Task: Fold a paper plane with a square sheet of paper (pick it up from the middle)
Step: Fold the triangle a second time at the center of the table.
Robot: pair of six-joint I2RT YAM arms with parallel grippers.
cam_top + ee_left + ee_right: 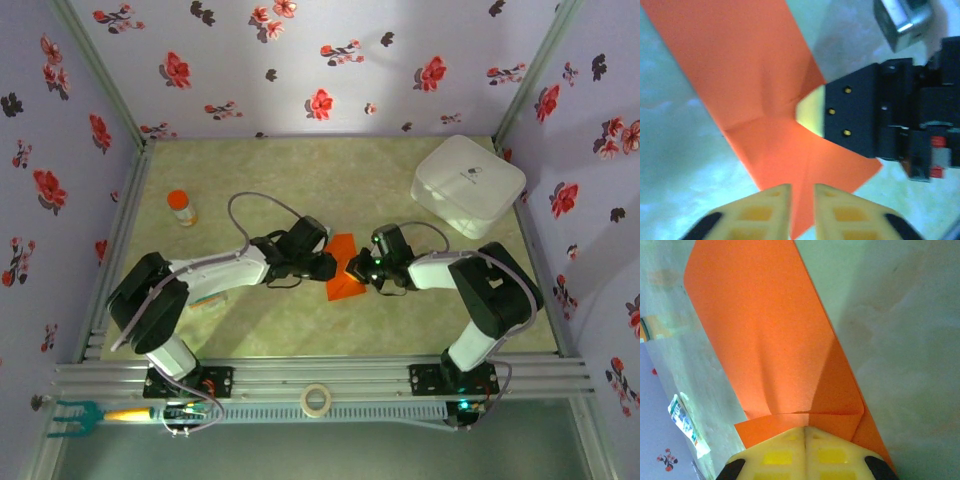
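Paper: bright orange sheet of paper (pixel 775 340), folded, creases meeting near its lower end, lying on the table (pixel 900 340).
Gripper: right gripper (pixel 805 432), yellow fingers closed together, tips over the paper's near edge.
Packet: small printed packet (pixel 686 426), lower left, apart from the paper.

No legible text or labels.

Free tabletop (pixel 330 180) between bottle (pixel 181 207) and case (pixel 468 185)

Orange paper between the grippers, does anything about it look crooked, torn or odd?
No tear shows. The orange paper is part-folded, and in the right wrist view one layer juts out past the fold by the right gripper, so the edges look misaligned.
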